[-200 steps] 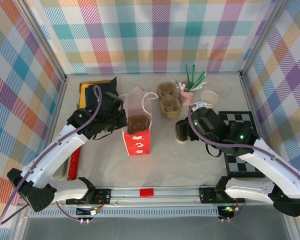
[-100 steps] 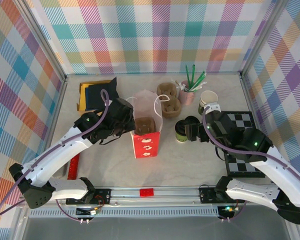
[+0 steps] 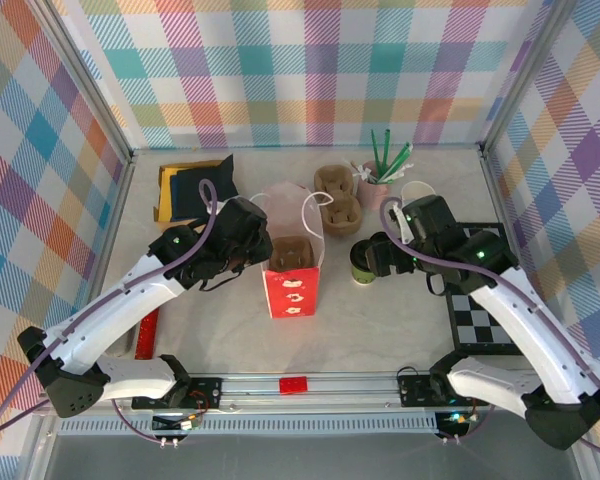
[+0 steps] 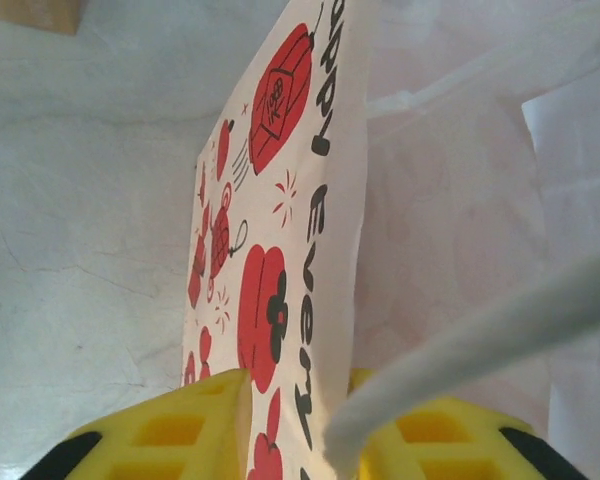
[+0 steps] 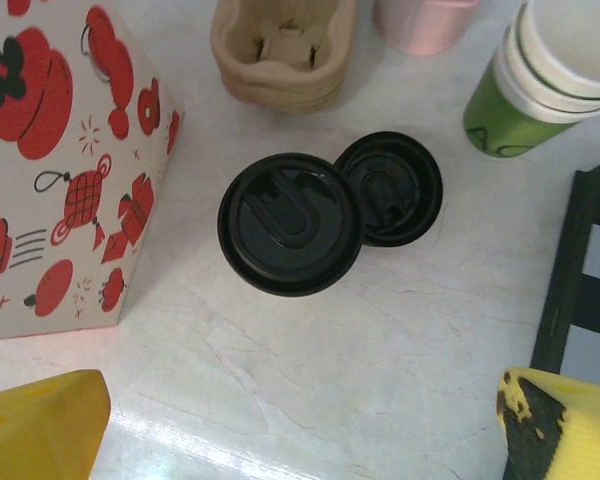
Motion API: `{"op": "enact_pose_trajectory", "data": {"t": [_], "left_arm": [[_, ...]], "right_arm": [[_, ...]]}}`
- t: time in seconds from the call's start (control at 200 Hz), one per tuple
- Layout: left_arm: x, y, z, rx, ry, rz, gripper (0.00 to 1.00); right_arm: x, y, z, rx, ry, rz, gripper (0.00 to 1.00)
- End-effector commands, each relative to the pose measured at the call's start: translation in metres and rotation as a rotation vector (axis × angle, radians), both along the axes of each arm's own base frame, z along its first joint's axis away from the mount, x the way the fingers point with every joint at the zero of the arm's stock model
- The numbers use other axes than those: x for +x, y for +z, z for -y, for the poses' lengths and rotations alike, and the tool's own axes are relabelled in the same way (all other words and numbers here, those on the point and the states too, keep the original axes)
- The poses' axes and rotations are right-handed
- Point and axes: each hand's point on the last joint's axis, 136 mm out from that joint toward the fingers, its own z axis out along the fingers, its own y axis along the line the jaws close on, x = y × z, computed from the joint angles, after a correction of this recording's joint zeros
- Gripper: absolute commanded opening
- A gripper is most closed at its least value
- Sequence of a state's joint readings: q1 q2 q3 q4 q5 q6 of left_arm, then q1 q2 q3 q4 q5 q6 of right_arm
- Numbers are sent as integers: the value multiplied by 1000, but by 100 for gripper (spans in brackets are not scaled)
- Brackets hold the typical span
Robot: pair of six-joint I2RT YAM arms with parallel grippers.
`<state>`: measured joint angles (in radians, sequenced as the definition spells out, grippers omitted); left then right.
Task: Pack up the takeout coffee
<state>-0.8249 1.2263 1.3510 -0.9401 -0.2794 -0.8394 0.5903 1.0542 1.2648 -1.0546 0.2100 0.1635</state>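
The takeout coffee [image 3: 362, 268] is a dark-green cup with a black lid [image 5: 290, 222], standing upright on the table just right of the red-and-white paper bag [image 3: 292, 285]. A loose black lid [image 5: 390, 188] lies against it. My right gripper [image 3: 377, 256] hovers above the cup, open wide, its yellow fingers [image 5: 40, 425] well clear of it. My left gripper [image 4: 300, 385] straddles the bag's left wall [image 4: 280, 230] and white handle, jaws slightly apart. A brown cup carrier [image 3: 289, 250] sits inside the bag.
Two more cardboard carriers [image 3: 338, 205] stand behind the cup, with a pink cup of green straws [image 3: 375, 185] and a stack of paper cups [image 5: 540, 70] beside them. A checkerboard mat [image 3: 485, 290] lies at the right, dark napkins on a yellow tray [image 3: 190, 185] at the back left.
The bag has been shifted right by my left gripper, whose jaws have now parted. My right gripper has come down a little over the cup, which stays put.
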Motion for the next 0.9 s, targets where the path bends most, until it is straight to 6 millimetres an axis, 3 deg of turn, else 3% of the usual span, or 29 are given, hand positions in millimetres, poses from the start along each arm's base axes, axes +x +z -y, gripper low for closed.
{"op": "enact_pose_trajectory", "data": {"t": [0.0,0.125,0.33,0.405,0.685,0.89], "left_arm": [[-5,14,-9,16,0,40,51],[-8,19,-18,49,-6,52,73],[-18,33,-31,79,-43,79,87],[-22,43,-33,73,-71,107,99],[-43,87,-60,35,-110,240,100],[-60,92,-90,30,-70,283,100]], "right_arm": [[2,2,-18,16,186,31,99],[10,-8,-19,-62,293,33,99],[20,-33,-21,-150,424,-51,99],[24,-34,-25,-157,468,-44,99],[30,-45,-34,-215,665,-101,99],[40,-57,-42,-249,771,-137,99]]}}
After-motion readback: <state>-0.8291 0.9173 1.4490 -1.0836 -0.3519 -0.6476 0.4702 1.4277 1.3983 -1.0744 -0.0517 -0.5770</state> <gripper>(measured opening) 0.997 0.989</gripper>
